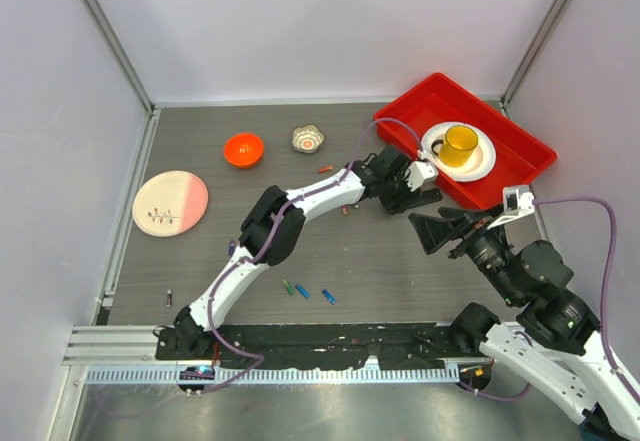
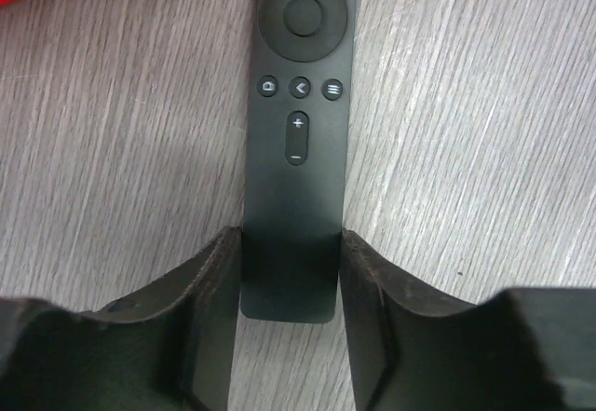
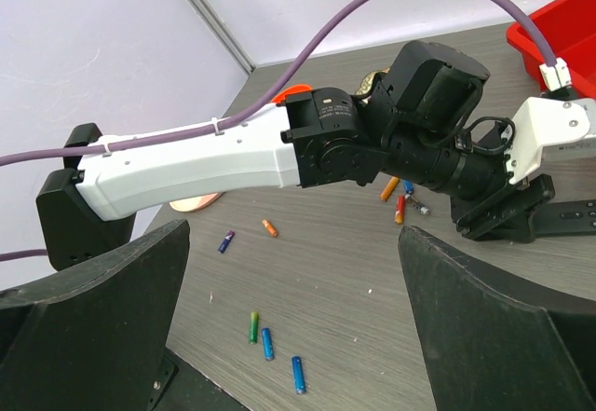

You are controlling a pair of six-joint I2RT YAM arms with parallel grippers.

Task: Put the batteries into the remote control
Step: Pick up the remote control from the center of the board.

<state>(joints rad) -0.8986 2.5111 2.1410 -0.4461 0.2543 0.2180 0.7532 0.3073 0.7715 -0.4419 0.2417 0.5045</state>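
Note:
The black remote control [image 2: 298,103] lies button side up on the grey table, beside the red tray. My left gripper [image 2: 291,243] reaches across the table [image 1: 415,196], and its two fingers press against the long edges of the remote's near end. Batteries lie loose on the table: a green one [image 3: 252,326] and two blue ones [image 3: 267,343] near the front edge, and an orange one [image 3: 389,188] and a red one [image 3: 399,209] under the left arm. My right gripper [image 3: 293,243] hovers open above the table [image 1: 430,229] with nothing between its fingers, just right of the remote.
The red tray [image 1: 520,146] at the back right holds a white plate [image 1: 485,161] with a yellow mug [image 1: 460,146]. An orange bowl [image 1: 243,148] and a small patterned bowl [image 1: 308,138] stand at the back. At the left lies a pink-and-white plate [image 1: 170,201].

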